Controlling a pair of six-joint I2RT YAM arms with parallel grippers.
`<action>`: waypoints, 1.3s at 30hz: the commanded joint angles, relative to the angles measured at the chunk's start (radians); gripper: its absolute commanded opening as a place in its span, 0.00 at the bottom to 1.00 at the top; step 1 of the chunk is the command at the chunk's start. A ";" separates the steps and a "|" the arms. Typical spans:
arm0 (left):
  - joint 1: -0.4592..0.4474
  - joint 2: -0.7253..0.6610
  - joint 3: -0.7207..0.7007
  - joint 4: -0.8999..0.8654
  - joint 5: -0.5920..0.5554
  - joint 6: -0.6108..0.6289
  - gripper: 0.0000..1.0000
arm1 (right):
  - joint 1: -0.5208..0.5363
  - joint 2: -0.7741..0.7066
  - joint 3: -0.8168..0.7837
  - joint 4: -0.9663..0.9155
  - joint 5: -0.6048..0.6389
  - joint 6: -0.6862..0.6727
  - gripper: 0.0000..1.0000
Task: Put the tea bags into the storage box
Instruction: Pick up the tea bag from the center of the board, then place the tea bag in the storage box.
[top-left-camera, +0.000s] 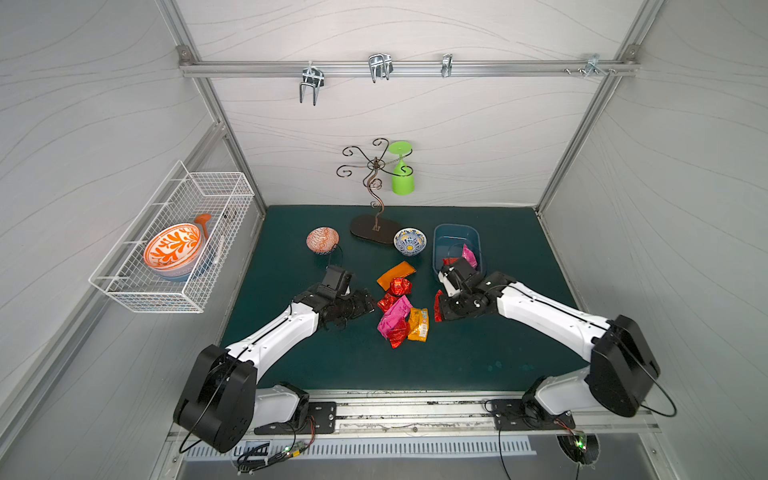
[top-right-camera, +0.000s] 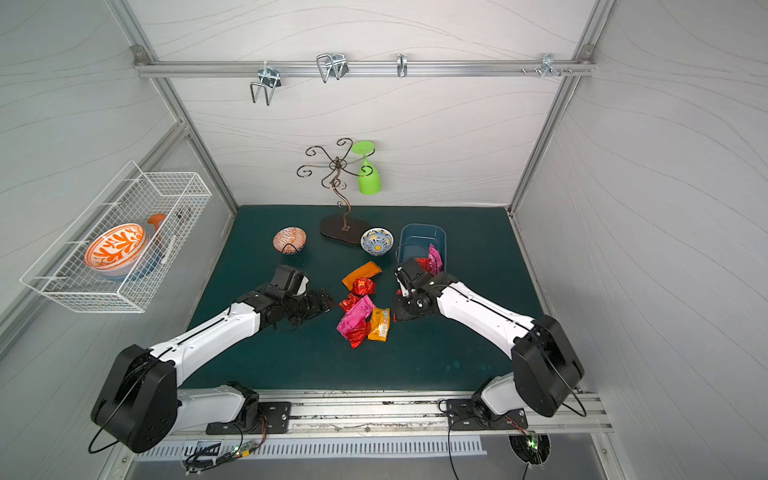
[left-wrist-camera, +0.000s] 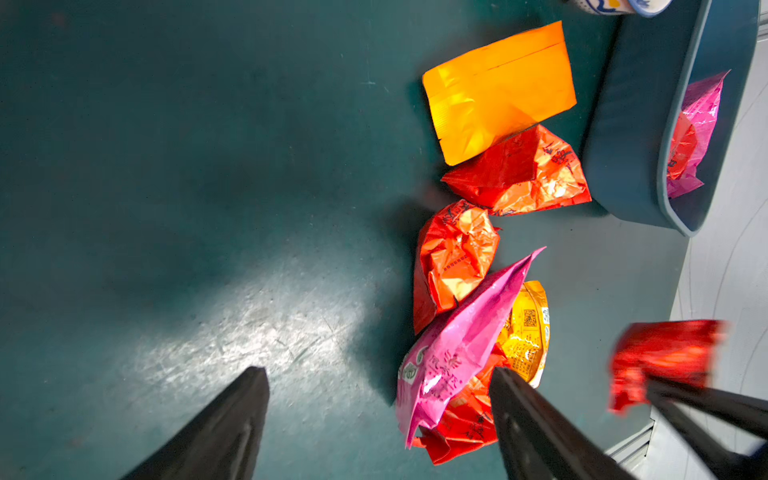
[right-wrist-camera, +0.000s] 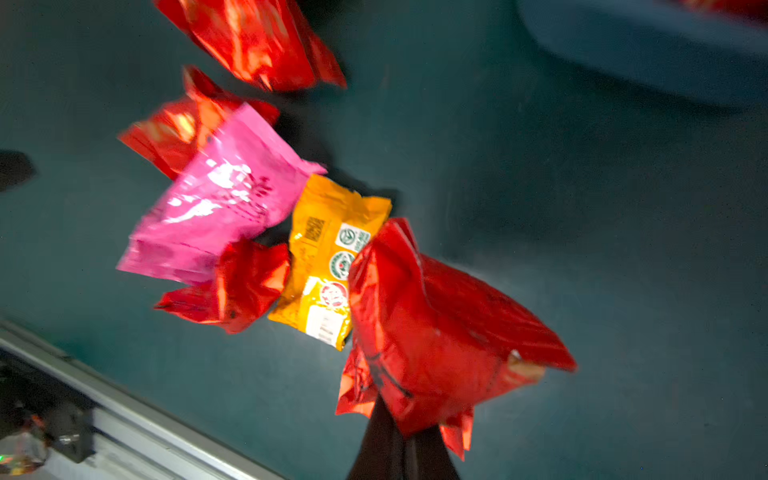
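In a top view the left arm (top-left-camera: 286, 328) is reaching low across the dark green counter (top-left-camera: 478, 357), and the right arm (top-left-camera: 536, 305) is bending in just beside the dull blue rectangular plastic storage box (top-left-camera: 455, 227). Six crinkly foil tea bags (top-left-camera: 392, 318) are lying heaped mid-counter, and two more are sitting inside the box (one pink, one red).

In the left wrist view the left fingers (left-wrist-camera: 216, 436) are standing wide apart beside the heap.

In the right wrist view the right fingers (right-wrist-camera: 395, 451) are pressing together on one red tea bag (right-wrist-camera: 436, 332), apart from the heap.
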 joint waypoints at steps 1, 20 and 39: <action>-0.003 -0.003 0.014 0.021 0.005 0.002 0.88 | -0.075 -0.059 0.052 -0.010 -0.063 -0.050 0.00; -0.005 -0.024 0.020 -0.002 0.002 0.012 0.88 | -0.372 0.469 0.515 0.181 -0.088 -0.100 0.00; -0.003 -0.050 -0.009 -0.007 -0.024 0.020 0.88 | -0.409 0.623 0.538 0.139 -0.094 -0.059 0.26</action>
